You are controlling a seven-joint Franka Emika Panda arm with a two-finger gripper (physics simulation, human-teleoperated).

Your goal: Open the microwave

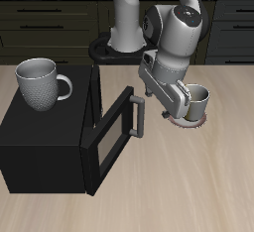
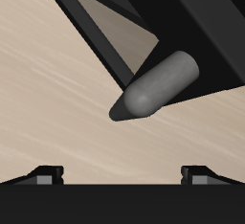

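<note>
The microwave [image 1: 50, 137] bears no readable writing. Its door [image 1: 111, 132] stands ajar, bar handle [image 2: 158, 85] just beside the gripper [image 2: 122, 173], whose fingers are spread, pinching nothing.

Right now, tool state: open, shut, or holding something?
Tool: open, holding nothing; the microwave door's handle lies ahead of it, not between its fingers.

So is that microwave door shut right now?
No, the microwave has its door swung partly out from the box, and the grey bar handle sits next to the gripper.
</note>
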